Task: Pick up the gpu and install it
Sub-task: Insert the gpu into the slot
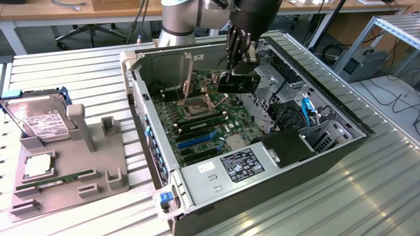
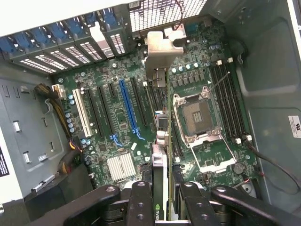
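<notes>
Case (image 1: 157,64): open grey metal tower computer case, lying on its side.
Motherboard (image 1: 233,115): green circuit board lining the case floor.
Gripper (image 1: 241,61): black fingered gripper, clamped on the card.
GPU (image 1: 231,82): thin green card, dark cooler, silver bracket, hanging edge-down above the motherboard.
Risk: a tilted card could miss its slot or snag the bracket.
</notes>
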You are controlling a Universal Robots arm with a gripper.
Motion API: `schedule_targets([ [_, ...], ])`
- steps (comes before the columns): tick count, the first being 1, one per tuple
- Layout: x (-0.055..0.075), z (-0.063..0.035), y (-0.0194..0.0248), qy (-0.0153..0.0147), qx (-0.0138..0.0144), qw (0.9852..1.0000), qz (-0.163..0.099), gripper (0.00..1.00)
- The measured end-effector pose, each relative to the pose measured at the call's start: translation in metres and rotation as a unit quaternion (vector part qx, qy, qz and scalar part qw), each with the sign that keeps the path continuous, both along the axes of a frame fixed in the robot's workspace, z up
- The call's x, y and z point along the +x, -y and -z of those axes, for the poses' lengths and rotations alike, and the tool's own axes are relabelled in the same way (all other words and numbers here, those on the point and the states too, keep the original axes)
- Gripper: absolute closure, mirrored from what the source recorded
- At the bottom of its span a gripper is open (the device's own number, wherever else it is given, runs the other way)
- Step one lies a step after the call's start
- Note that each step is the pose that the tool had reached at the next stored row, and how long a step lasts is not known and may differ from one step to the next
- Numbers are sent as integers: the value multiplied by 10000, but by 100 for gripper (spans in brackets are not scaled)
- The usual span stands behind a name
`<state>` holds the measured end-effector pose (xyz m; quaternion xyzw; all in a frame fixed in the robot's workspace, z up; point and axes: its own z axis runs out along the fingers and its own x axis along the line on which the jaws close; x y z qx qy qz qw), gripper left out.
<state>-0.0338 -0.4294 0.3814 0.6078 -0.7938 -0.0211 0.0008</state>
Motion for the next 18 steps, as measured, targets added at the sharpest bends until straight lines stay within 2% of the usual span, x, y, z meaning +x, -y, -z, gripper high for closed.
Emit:
schedule_targets([
  [18, 3, 0, 0, 0, 0, 9998, -192, 73],
])
